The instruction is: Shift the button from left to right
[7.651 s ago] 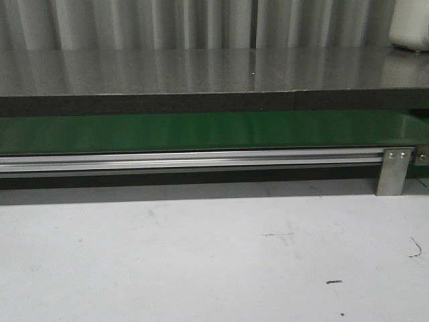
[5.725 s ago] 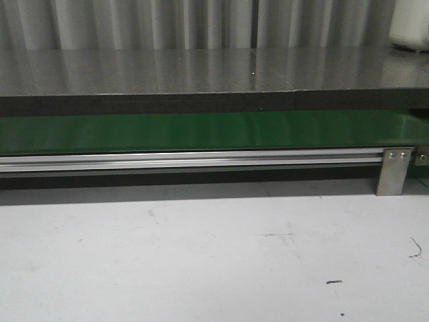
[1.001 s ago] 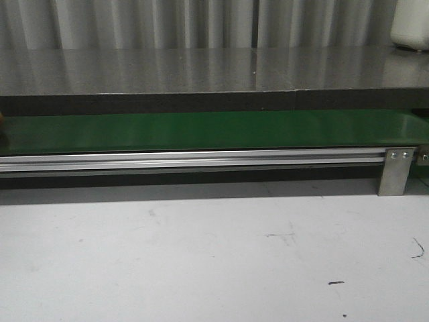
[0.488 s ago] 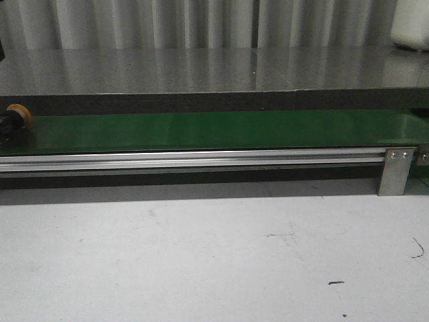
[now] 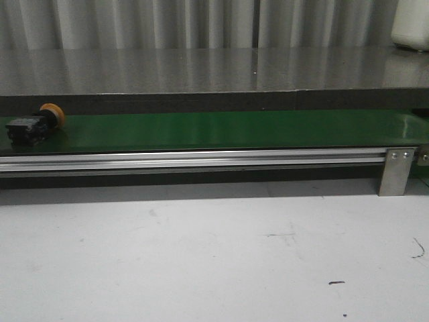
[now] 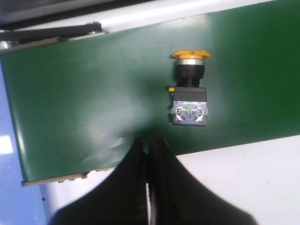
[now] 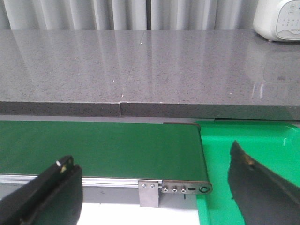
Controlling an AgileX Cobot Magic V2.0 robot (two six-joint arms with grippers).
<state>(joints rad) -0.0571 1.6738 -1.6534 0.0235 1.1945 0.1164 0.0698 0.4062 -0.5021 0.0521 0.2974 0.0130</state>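
Note:
The button, orange mushroom cap on a black blocky body, lies on its side at the far left of the green conveyor belt. It also shows in the left wrist view, cap away from the fingers. My left gripper is shut and empty, its tips over the belt's edge just short of the button and a little to one side. My right gripper is open wide and empty, facing the belt's right end. Neither gripper shows in the front view.
A grey stone counter runs behind the belt, with a white appliance at its far right. An aluminium rail and bracket front the belt. A bright green tray sits past the belt's right end. White table in front.
The button has come into the front view from the left edge and travelled to the right along the belt. Before that the belt showed nothing on it.

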